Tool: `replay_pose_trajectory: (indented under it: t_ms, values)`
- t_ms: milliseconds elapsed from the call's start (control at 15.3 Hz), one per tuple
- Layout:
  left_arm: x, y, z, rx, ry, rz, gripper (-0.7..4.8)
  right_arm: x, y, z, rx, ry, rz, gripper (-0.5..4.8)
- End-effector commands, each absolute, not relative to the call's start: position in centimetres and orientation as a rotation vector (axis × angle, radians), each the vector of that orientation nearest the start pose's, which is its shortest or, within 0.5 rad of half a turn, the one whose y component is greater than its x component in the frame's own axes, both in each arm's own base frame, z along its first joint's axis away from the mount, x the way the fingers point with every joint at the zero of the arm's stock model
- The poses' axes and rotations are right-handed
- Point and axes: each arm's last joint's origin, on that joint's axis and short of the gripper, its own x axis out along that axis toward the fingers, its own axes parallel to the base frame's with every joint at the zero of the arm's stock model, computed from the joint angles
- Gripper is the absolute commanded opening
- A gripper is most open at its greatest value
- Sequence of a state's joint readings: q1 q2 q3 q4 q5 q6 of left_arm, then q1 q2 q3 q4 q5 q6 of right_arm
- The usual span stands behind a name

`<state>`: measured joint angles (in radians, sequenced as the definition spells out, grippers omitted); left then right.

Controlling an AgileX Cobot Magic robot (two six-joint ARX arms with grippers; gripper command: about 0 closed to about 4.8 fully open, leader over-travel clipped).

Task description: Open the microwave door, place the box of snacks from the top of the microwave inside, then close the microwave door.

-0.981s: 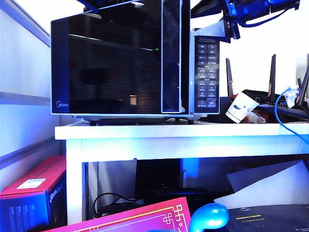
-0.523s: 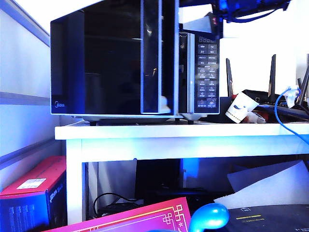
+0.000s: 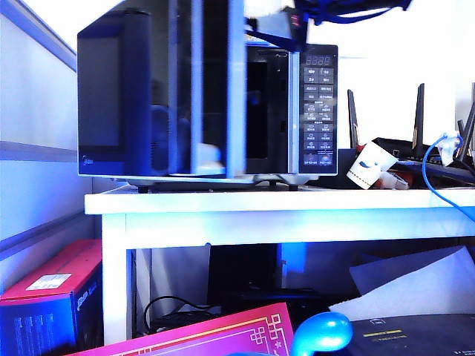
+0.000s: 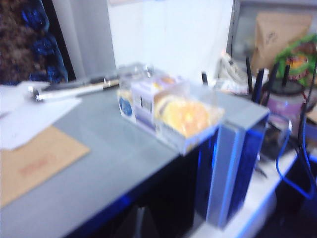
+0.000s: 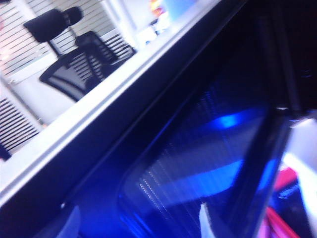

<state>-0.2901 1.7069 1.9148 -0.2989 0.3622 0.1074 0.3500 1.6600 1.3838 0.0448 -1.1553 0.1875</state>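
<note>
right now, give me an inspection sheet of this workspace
surface: white table carries the microwave.
job's things: microwave door swung partly open; box of snacks on the microwave's top.
clutter: papers and a pen on the top too.
grippers: right claw at the door's upper edge, state unclear; left claw not in view.
cables: blue cable right of the table.
surroundings: red box below; office chair behind.
</note>
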Motion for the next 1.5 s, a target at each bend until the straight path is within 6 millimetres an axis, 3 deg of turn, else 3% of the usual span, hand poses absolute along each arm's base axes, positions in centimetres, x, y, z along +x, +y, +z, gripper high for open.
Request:
replay_pose_trajectory:
  t_ms: [65,588,1504]
  values:
    - [34.4,-11.4,47.1,0.157,0.097,-0.653,-0.06,33.1,17.0,34.5,0.234,0.359,1.539,3.19]
    - [32.7,-10.8,46.0,0.2,0.297,-0.628,-0.06,31.0,20.7,34.8,0.223,0.36,1.637,3.19]
    - [31.4,-9.9,45.5,0.324,0.41,-0.527,-0.06,25.0,27.8,34.9,0.179,0.38,1.867,3.19]
